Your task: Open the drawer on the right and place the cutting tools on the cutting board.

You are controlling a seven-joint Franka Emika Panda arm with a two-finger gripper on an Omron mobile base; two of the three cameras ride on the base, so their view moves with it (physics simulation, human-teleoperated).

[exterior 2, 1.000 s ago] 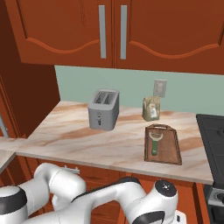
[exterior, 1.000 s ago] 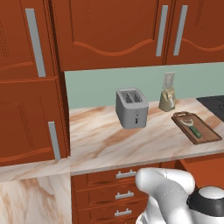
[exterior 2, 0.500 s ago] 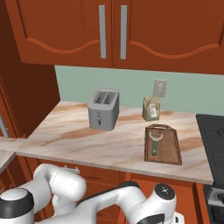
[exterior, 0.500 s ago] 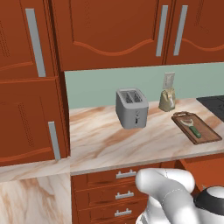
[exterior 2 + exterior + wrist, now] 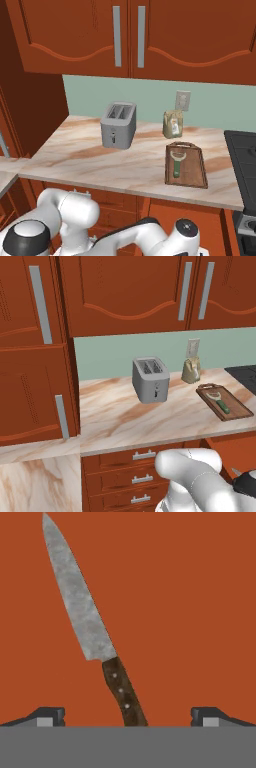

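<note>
Lying flat on the smooth reddish-brown floor of the drawer (image 5: pixel 200 587), the knife (image 5: pixel 90 632) shows a slim, mottled grey blade tapering to a fine point and a dark brown wooden handle set with three pale rivets. In the hand view the gripper (image 5: pixel 128 714) hovers over that handle, its jaws spread as wide as they go and holding nothing; the two dark fingertips (image 5: pixel 47 716) stand well apart on either side of the handle's end, clear of it.

On the counter (image 5: pixel 90 160), a slab of glossy pink-beige marble with russet veins, the cutting board (image 5: pixel 192 172) lies flat: a dark brown wooden rectangle with a raised rim and a small loop at its far end. The peeler (image 5: pixel 177 162) rests on the board, green handle toward the counter's front edge, whitish looped head toward the wall.

Beside the board, toward the wall, stands a small tan bag (image 5: pixel 172 124). Farther along sits a boxy grey toaster (image 5: pixel 118 125) with two slots. Below the counter's front edge are narrow drawer fronts (image 5: pixel 145 476) with short silver bar pulls.
</note>
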